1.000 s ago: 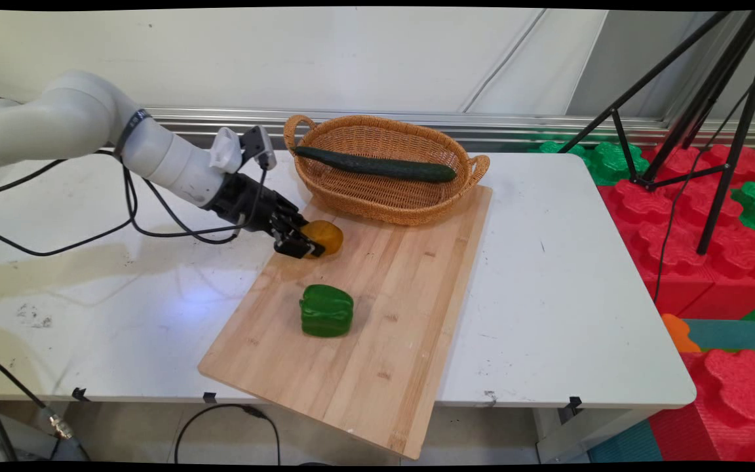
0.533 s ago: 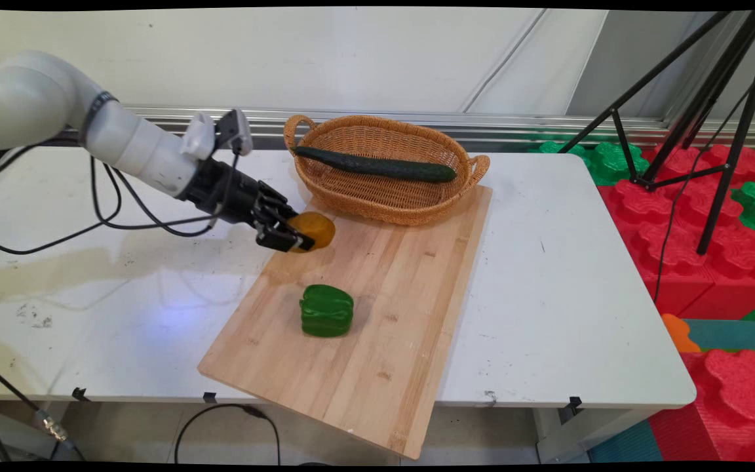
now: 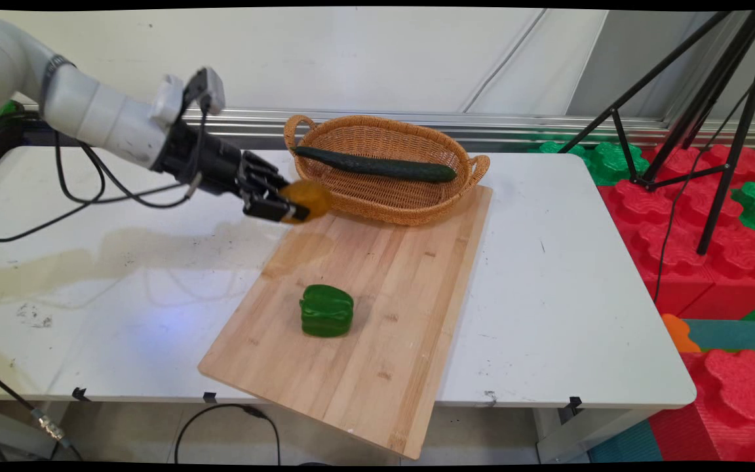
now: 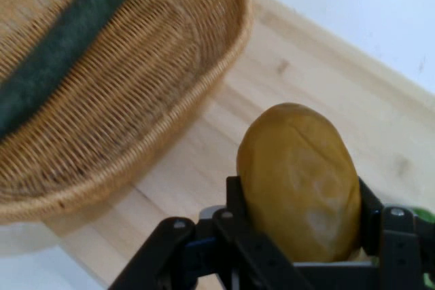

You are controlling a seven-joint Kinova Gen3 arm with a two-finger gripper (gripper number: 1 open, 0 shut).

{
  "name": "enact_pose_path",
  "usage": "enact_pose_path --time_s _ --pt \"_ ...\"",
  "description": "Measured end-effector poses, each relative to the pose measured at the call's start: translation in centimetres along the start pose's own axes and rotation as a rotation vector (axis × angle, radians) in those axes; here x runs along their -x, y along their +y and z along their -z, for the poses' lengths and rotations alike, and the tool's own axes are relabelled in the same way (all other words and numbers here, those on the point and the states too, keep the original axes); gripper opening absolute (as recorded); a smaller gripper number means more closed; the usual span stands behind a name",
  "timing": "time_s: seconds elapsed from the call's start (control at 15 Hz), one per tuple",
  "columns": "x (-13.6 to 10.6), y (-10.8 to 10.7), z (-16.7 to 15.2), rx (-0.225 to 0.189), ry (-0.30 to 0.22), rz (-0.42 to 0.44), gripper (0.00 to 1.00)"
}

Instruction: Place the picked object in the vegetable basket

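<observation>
My gripper (image 3: 295,204) is shut on a yellow-brown potato (image 3: 310,198), held in the air above the far left corner of the wooden cutting board (image 3: 384,295). In the hand view the potato (image 4: 299,181) sits between the black fingers (image 4: 370,215), with the board below it. The wicker basket (image 3: 387,196) stands just to the right of the potato, and a dark green cucumber (image 3: 377,165) lies in it. The basket's rim (image 4: 170,140) and the cucumber (image 4: 61,45) fill the hand view's upper left. A green bell pepper (image 3: 326,311) rests on the board, nearer the front.
The board overhangs the white table's (image 3: 548,275) front edge. A black tripod (image 3: 698,105) and red and green foam blocks (image 3: 698,223) stand to the right of the table. Black cables (image 3: 89,196) hang from the arm over the table's left side.
The gripper has risen with the potato, lifting it off the board and carrying it up and slightly left, level with the basket's side. Pepper, cucumber and basket have not moved.
</observation>
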Motion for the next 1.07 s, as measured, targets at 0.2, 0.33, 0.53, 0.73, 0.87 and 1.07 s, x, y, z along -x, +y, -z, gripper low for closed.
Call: enact_pose_path --time_s 0.2,0.33,0.53,0.73,0.87,1.07 --pt "-1.2 -0.6 1.4 -0.021 0.05 0.015 0.0" --pt "-2.0 -1.2 1.9 -0.037 0.077 0.023 0.0" --pt "-3.0 -2.3 2.2 -0.055 0.108 0.035 0.0" --pt "-3.9 -3.5 1.6 -0.065 0.126 0.04 0.0" --pt "-4.5 -4.2 0.8 -0.067 0.129 0.038 0.0" --pt "-5.1 -4.9 -0.8 -0.061 0.126 0.029 0.0"
